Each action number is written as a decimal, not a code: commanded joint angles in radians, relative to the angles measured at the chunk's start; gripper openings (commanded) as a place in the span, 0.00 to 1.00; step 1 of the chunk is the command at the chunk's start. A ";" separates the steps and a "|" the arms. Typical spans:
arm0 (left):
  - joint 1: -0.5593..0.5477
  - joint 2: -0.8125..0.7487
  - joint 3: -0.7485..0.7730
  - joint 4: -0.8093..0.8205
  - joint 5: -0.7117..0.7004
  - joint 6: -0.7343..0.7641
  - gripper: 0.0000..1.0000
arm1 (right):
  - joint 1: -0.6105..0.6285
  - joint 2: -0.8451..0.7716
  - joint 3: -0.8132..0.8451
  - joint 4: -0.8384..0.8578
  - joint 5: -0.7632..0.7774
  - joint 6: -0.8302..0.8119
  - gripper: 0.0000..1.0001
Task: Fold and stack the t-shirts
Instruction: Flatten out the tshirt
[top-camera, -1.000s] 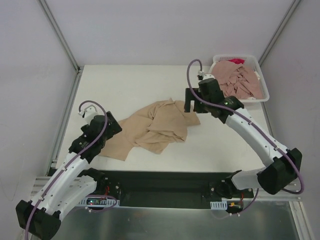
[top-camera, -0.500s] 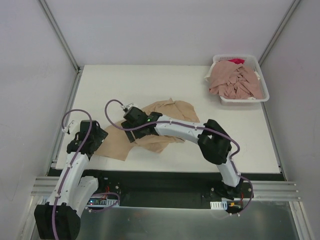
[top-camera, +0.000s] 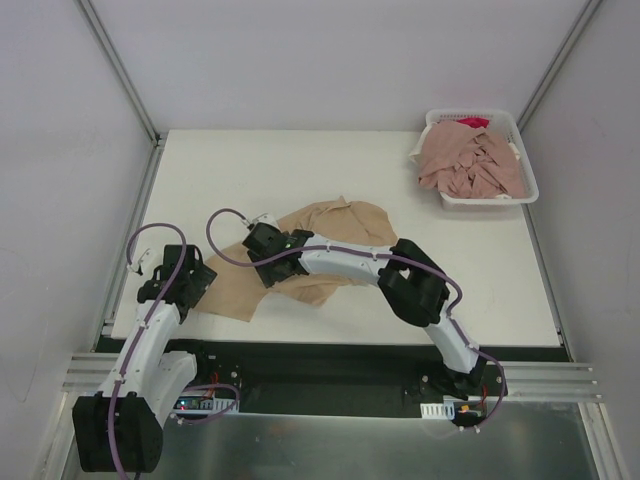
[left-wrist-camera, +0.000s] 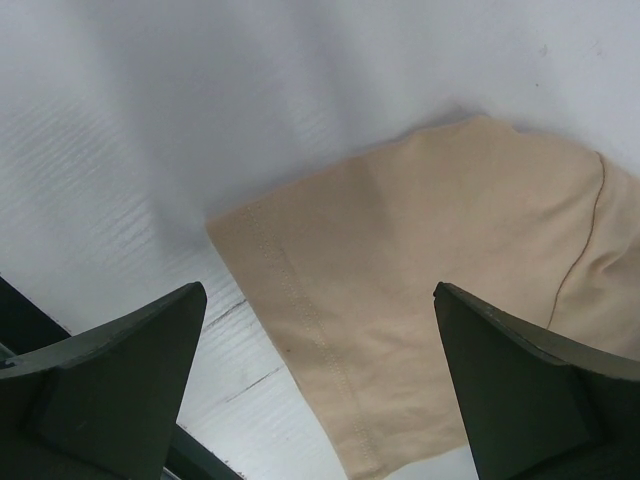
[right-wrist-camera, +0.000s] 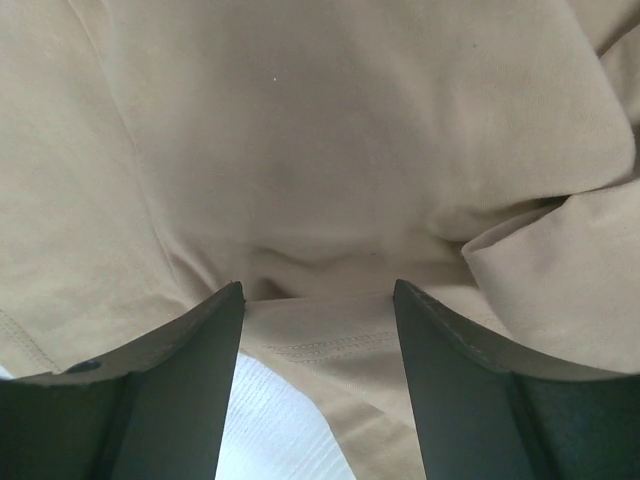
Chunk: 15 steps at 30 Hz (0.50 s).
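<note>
A tan-beige t-shirt lies crumpled in the middle of the white table. My left gripper is open just left of the shirt's lower-left corner. In the left wrist view its jaws stand wide apart above the shirt's stitched hem. My right arm reaches across the shirt, and its gripper sits low over the left part. In the right wrist view the jaws are open, with a hemmed fold of tan cloth between them, not clamped. Dusty pink t-shirts fill the basket.
The white lattice basket stands at the back right corner, with a bit of red cloth at its far side. Metal frame rails run along the table's left edge and right edge. The dark base plate lies along the near edge.
My right arm has swung from the shirt's right edge near the basket across to its left part. My left gripper has drawn back to the left. The shirt's right side has not shifted.
</note>
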 joint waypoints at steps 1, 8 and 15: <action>0.013 0.011 -0.012 0.006 0.015 -0.002 0.99 | 0.007 0.003 0.036 -0.021 0.014 0.017 0.63; 0.013 0.009 -0.012 0.008 0.028 0.006 0.99 | 0.009 -0.022 0.014 -0.025 0.008 0.035 0.27; 0.014 0.007 -0.010 0.006 0.025 0.017 0.99 | 0.012 -0.109 -0.053 -0.016 0.026 0.051 0.01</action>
